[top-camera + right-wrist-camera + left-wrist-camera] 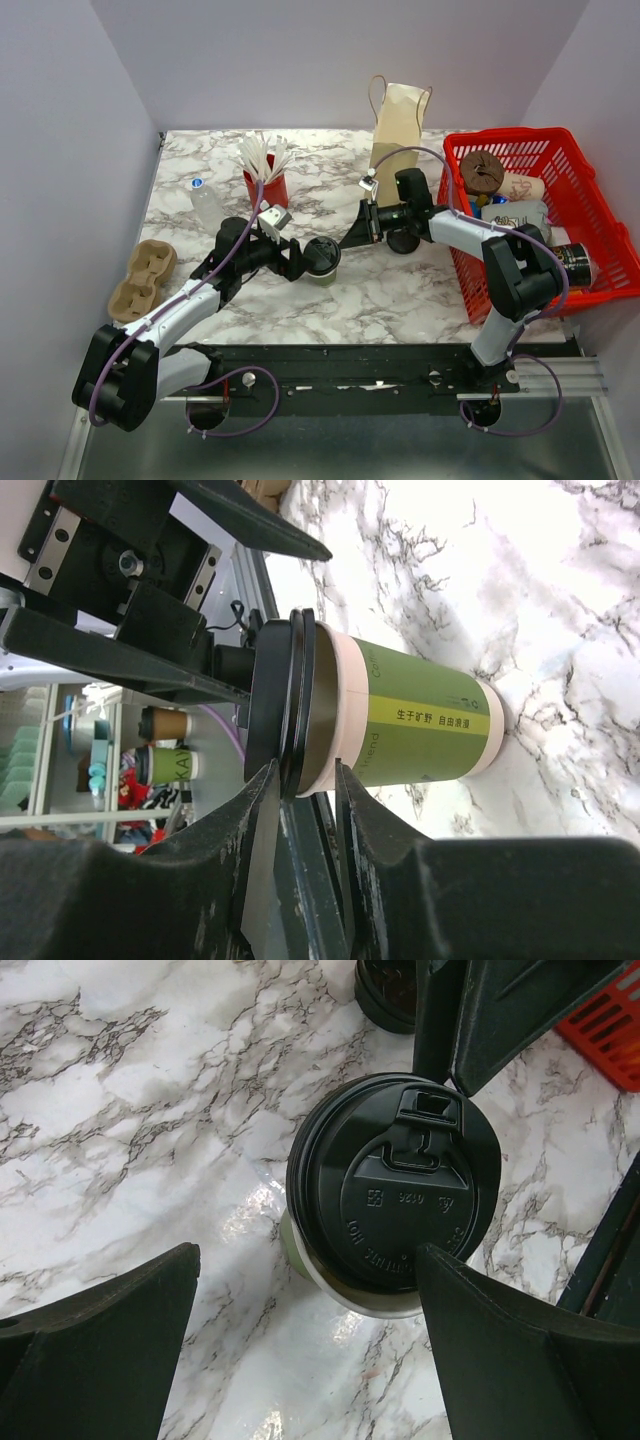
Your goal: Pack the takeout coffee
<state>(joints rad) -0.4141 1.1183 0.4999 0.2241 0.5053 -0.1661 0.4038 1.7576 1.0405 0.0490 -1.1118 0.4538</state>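
The takeout coffee (pixel 322 260) is an olive-green cup standing upright on the marble table, with its black lid (pixel 395 1195) on top. My left gripper (pixel 300 262) is open. The cup sits between and just past its fingertips in the left wrist view (pixel 308 1260), and the right-hand finger (pixel 470 1310) overlaps the lid's edge. My right gripper (pixel 347 240) reaches in from the right. In the right wrist view (pixel 305 775) its fingers pinch the lid's rim (pixel 300 710) and the top of the cup (pixel 420 725).
A loose flat black disc (pixel 403 241) lies just right of the cup. A red cup of white sticks (pixel 268 185) and a paper bag (pixel 400 125) stand behind. A red basket (pixel 600 200) of items is at right, a pulp cup carrier (pixel 140 280) at left.
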